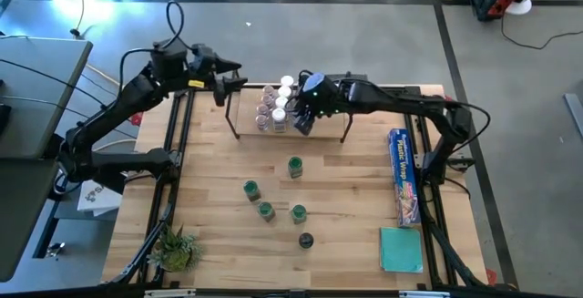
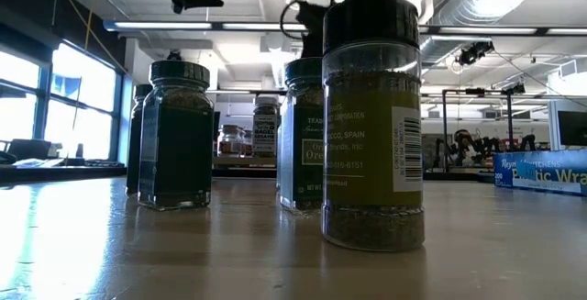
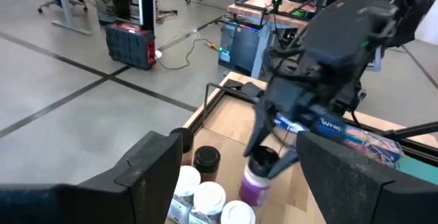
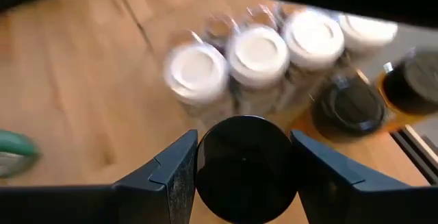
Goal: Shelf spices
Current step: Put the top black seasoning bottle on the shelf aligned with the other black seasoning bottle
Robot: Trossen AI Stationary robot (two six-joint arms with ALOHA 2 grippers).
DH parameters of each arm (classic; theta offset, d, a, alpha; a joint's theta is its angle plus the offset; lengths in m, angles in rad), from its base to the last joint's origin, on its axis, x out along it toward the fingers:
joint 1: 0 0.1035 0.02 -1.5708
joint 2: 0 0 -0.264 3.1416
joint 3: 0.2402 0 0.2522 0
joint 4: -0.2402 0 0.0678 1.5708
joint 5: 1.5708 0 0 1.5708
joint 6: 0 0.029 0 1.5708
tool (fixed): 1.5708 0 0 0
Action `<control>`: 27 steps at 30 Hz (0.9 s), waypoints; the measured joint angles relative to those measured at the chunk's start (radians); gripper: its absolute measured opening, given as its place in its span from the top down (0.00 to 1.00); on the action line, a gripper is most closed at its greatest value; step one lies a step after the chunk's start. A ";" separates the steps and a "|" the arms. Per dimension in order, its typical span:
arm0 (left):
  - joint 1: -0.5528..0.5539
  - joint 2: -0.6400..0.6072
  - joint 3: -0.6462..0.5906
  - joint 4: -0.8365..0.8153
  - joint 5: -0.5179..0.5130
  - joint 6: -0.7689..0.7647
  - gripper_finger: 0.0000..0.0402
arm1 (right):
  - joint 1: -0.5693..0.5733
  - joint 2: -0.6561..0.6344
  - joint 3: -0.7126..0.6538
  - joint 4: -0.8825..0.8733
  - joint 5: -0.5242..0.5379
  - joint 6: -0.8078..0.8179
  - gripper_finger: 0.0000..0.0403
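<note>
The shelf (image 1: 342, 107) stands toward twelve o'clock on the table (image 1: 346, 198), a wire rack with a wooden board. On its left part sits a cluster of spices (image 1: 273, 107), white-capped jars in a row with black-capped ones beside them. At the cluster's three o'clock edge the right tool (image 1: 305, 108) is clamped on a black-capped jar (image 4: 245, 166), its fingers pressed against either side of the cap; the left wrist view shows that jar (image 3: 259, 176), with a pinkish body, just beside the white caps. Whether its base rests on the board I cannot tell.

The left tool (image 1: 228, 84) hangs at the shelf's nine o'clock end, fingers apart and holding nothing.

Out on the open table, toward six o'clock from the shelf, five jars wait: four green-capped ones (image 1: 264, 198) and one black-capped jar (image 1: 306, 240) nearest the front edge. A blue plastic wrap box (image 1: 404, 175) and a teal square (image 1: 401, 248) lie at three to four o'clock.

By my judgement the task is a little past halfway: the cluster is shelved, one jar is being placed, five remain.
</note>
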 joint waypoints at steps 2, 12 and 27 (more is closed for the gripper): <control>-0.001 0.001 0.000 -0.005 0.004 -0.003 0.30 | -0.007 0.013 -0.005 0.008 0.007 -0.001 0.53; -0.001 0.005 0.000 -0.005 0.010 -0.003 0.30 | -0.022 0.085 -0.005 0.038 0.045 0.007 0.53; -0.001 0.005 0.000 -0.005 0.011 -0.001 0.30 | -0.027 0.087 -0.004 0.152 0.124 0.007 0.41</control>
